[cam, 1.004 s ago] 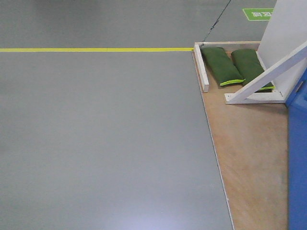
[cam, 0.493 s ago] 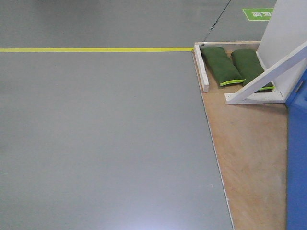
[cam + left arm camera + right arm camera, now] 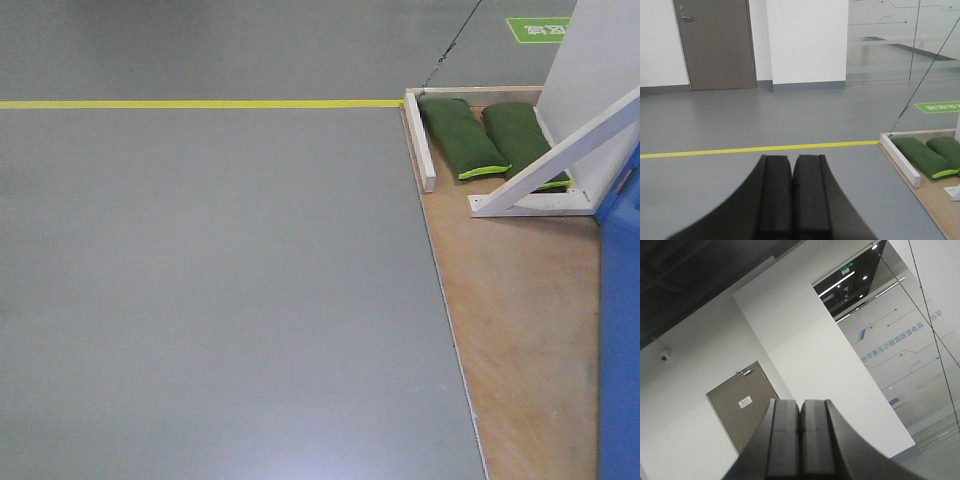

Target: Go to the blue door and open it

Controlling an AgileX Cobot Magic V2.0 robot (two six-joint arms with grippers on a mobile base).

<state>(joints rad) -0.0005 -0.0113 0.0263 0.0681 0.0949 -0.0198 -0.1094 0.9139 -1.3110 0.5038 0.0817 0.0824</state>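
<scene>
Grey floor fills most of the front view, crossed by a yellow line near the top. The blue door sits at the far right, cut off by the frame edge so that only a narrow strip of its glossy panel shows. It stands on a plywood base. Beyond it a white brace slants up against a white panel, and both run out of the picture. Two green sandbags lie side by side on the base, the right one partly hidden behind the brace. A green floor sign is partly hidden by the white panel, its lettering too small to read.

The left pincer is clenched, pads pressed together on nothing, and points level across the floor toward a grey door. The sandbags appear at the right edge of that view, the farther one cut off. The right pincer is likewise clamped tight and empty, tilted up at a white wall. A small notice on the door there is unreadable.
</scene>
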